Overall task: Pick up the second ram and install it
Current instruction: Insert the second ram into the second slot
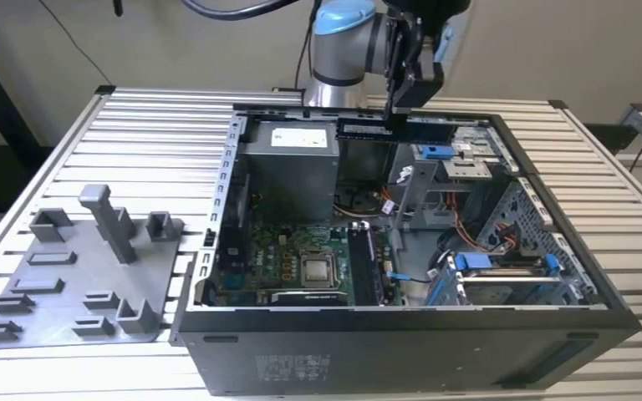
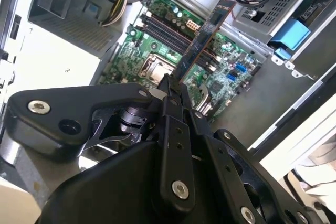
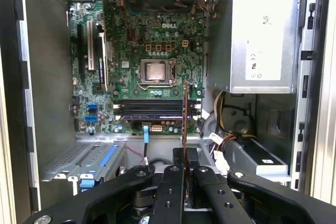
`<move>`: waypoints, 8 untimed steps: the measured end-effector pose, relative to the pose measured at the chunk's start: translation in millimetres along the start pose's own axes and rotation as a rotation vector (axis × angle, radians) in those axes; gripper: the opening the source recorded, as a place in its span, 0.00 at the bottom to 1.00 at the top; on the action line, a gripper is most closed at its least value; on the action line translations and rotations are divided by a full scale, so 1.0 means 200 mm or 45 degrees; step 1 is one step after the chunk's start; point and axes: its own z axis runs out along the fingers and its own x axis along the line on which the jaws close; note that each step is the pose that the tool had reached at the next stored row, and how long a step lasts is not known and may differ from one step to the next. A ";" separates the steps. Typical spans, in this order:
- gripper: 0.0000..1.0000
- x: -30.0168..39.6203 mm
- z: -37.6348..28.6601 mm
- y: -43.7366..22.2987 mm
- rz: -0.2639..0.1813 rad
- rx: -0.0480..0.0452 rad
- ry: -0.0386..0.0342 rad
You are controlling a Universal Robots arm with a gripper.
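The gripper is clenched on the second ram, its two black fingers pinching the stick near its middle in both wrist views. In the exterior view the stick hangs level below the fingers, in the air over the far part of the open computer case and not seated in anything. In the second wrist view the ram runs away from the fingertips as a long dark strip with chips along its face. In the first wrist view it is seen edge-on, a thin line in front of the memory slots. Those slots lie on the green motherboard, just beside the CPU socket. The grey power supply sits next to the board, with bundled cables near it. Blue drive brackets occupy the case at the exterior view's right. The case stands on a slatted metal table, beside a grey fixture tray at the exterior view's left.
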 end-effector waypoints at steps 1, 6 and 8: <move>0.13 0.000 0.001 0.000 0.010 0.000 0.0001; 0.13 0.000 0.004 0.000 0.074 0.001 0.0011; 0.13 0.000 0.006 0.000 0.101 0.001 0.0013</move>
